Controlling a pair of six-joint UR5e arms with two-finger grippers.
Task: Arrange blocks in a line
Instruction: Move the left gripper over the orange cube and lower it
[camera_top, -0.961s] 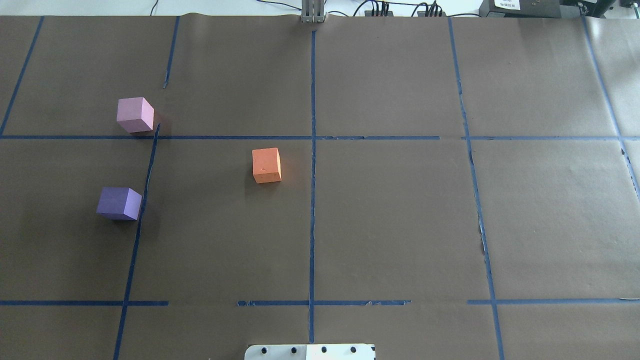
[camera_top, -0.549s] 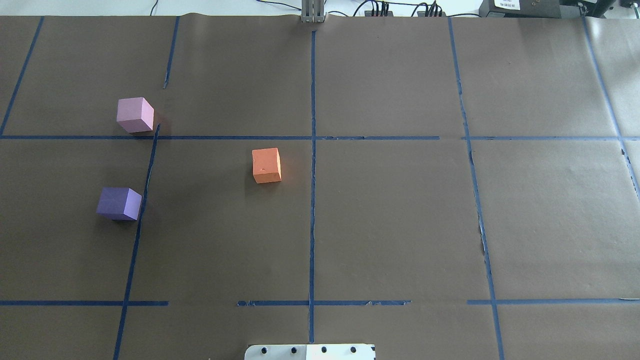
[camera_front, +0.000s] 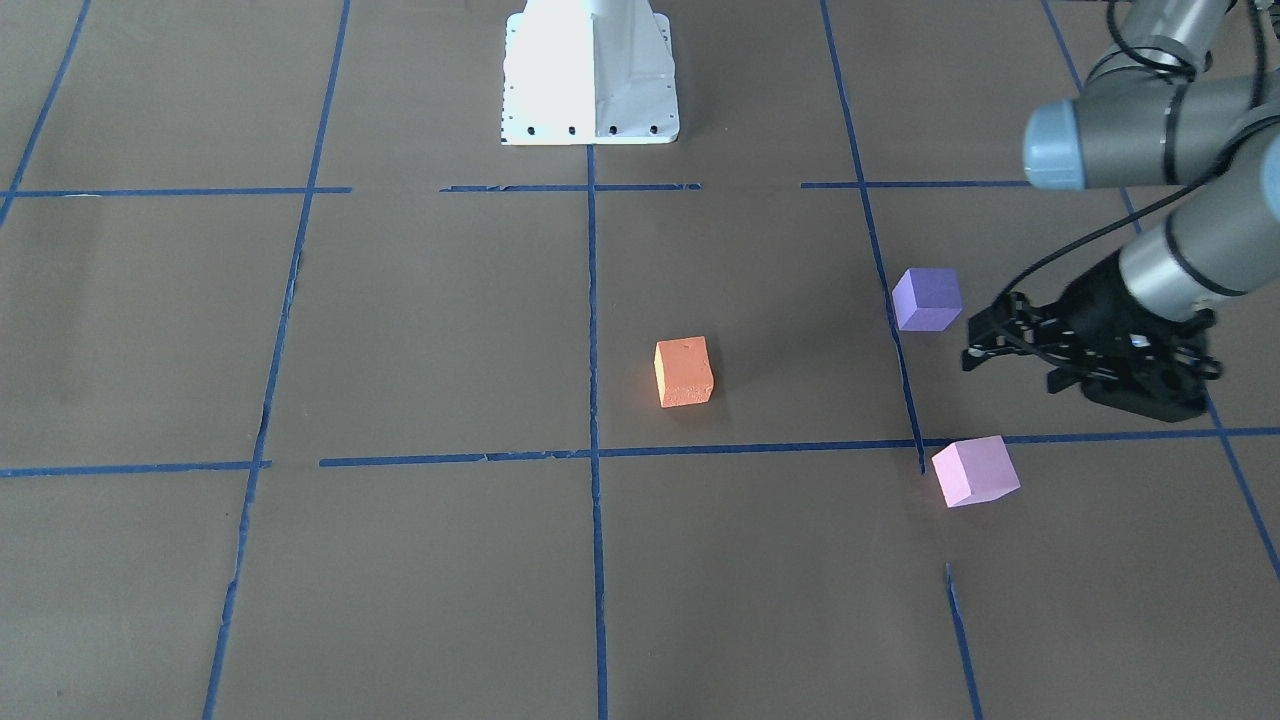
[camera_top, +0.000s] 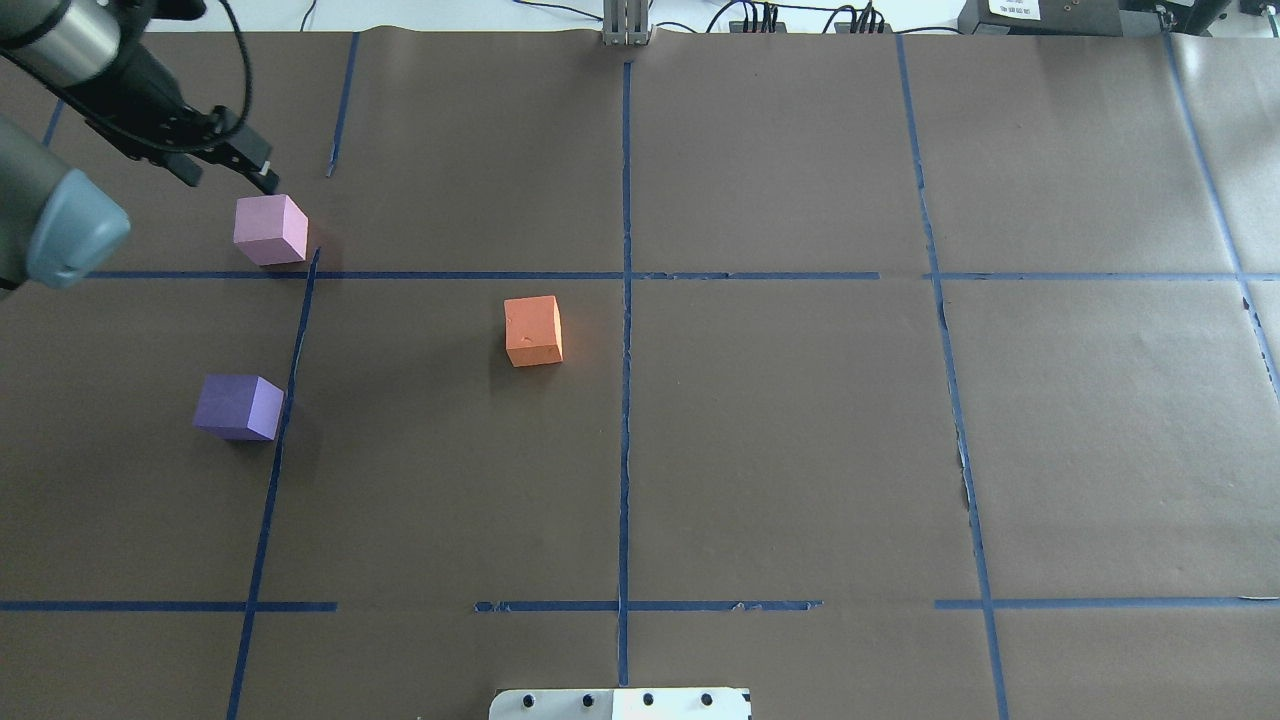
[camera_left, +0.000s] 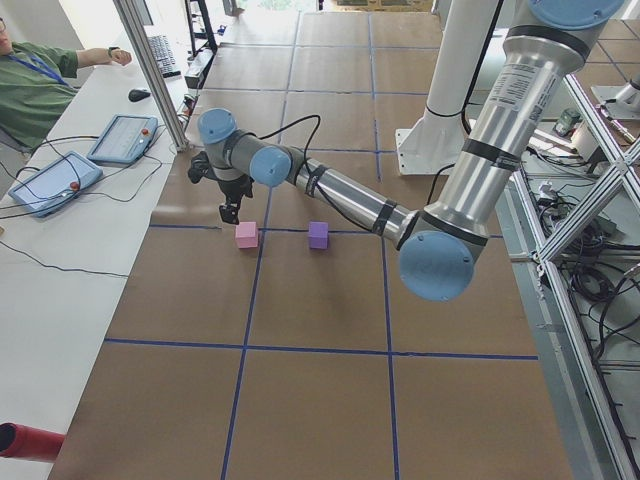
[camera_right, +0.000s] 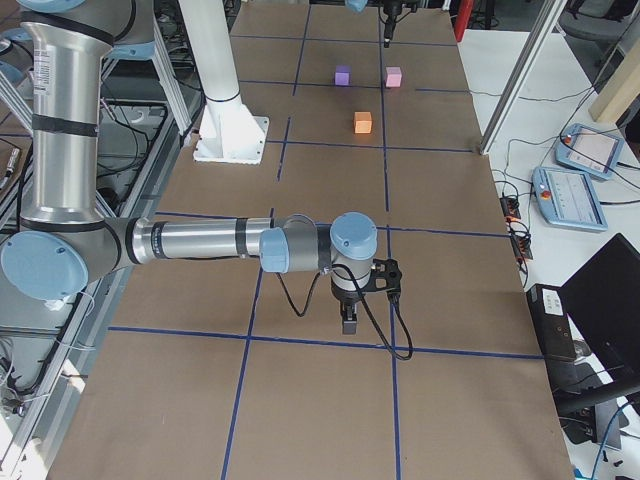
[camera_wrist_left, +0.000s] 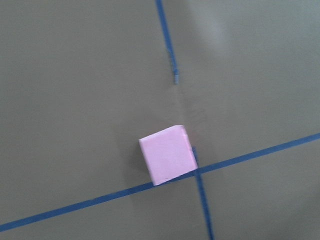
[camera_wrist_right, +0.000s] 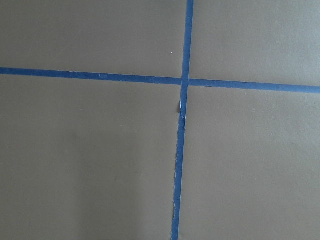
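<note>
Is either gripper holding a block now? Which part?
Nothing held: pale pink foam cube, violet foam cube and orange foam cube all sit free; left gripper hovers empty.

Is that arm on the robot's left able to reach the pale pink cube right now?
Probably yes. The left gripper hovers open close by the pink block, nothing lies between them, and the purple block and orange block sit well apart.
</note>
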